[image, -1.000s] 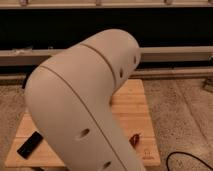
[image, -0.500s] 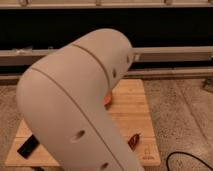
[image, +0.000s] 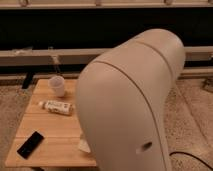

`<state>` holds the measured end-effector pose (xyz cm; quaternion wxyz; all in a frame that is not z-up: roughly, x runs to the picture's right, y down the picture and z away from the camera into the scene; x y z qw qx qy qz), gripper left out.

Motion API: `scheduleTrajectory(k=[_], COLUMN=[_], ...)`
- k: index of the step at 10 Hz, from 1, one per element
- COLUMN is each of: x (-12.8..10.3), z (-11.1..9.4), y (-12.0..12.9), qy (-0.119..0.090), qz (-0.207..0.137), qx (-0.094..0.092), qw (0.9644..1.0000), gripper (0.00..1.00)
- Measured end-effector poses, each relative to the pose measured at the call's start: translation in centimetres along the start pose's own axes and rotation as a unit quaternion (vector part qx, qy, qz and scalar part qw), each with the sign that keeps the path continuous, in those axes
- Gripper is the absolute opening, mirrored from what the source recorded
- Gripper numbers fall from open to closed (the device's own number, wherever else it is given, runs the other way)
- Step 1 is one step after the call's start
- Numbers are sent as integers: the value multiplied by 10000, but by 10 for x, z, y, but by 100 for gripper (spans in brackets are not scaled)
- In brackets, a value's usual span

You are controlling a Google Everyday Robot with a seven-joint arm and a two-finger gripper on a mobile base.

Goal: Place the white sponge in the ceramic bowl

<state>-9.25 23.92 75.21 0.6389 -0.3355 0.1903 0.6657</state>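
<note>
My cream-coloured arm link [image: 135, 105] fills the middle and right of the camera view. My gripper is not in view; it is somewhere behind or beyond this link. A small pale white object [image: 84, 146], possibly the white sponge, peeks out at the arm's left edge on the wooden table [image: 50, 130]. The ceramic bowl is hidden or out of view.
On the wooden table stand a pale translucent plastic cup [image: 57, 86], a lying white bottle with a label [image: 56, 106] and a flat black device [image: 30, 144] near the front left corner. A dark wall with rails runs behind. A black cable [image: 192, 157] lies on the speckled floor at the right.
The arm link has shifted to the right in the view, uncovering the left part of the table with the cup, bottle and black device. The orange patch seen earlier is now covered.
</note>
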Motion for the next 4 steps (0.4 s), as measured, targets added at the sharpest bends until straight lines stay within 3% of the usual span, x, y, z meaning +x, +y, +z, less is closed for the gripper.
scheduleTrajectory(k=[4], x=[-1], z=[-49], y=[26], qy=[-230], qz=[-600], qx=[-209], qw=[9977], gripper=[0])
